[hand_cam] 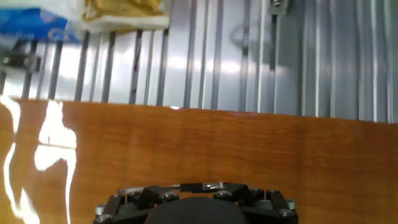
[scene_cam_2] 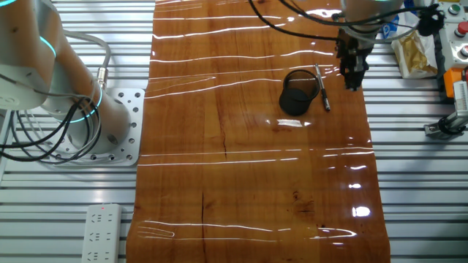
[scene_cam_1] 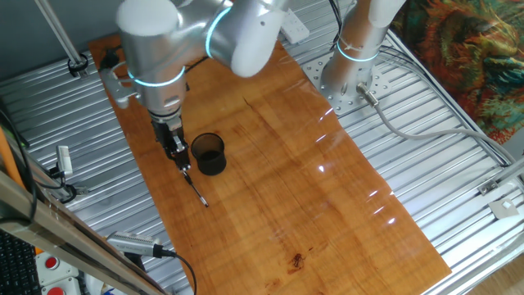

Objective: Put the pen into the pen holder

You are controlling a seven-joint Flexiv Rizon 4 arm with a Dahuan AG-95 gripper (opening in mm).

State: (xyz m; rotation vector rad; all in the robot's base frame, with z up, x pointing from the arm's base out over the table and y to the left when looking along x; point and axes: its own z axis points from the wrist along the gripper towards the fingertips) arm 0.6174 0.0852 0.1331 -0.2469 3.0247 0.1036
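Note:
The thin dark pen (scene_cam_1: 195, 188) with a silvery end lies flat on the wooden board, just beside the pen holder (scene_cam_1: 209, 153), a small dark translucent cup that stands upright. In the other fixed view the pen (scene_cam_2: 322, 88) lies right of the cup (scene_cam_2: 297, 92). My gripper (scene_cam_1: 178, 156) hangs a little above the board over the pen's far end, beside the cup, and it also shows in the other fixed view (scene_cam_2: 354, 82). In the hand view the fingers (hand_cam: 255, 194) stand apart, and a short piece of the pen (hand_cam: 194, 186) shows between them. Nothing is held.
A thick silver tool with a black cable (scene_cam_1: 135, 244) lies at the board's near left corner. The arm's base (scene_cam_2: 110, 124) stands on the slatted metal table. A brown bag (scene_cam_2: 413, 51) and a blue packet (hand_cam: 31, 28) lie past the board's edge near the gripper. A power strip (scene_cam_2: 102, 232) lies off the board.

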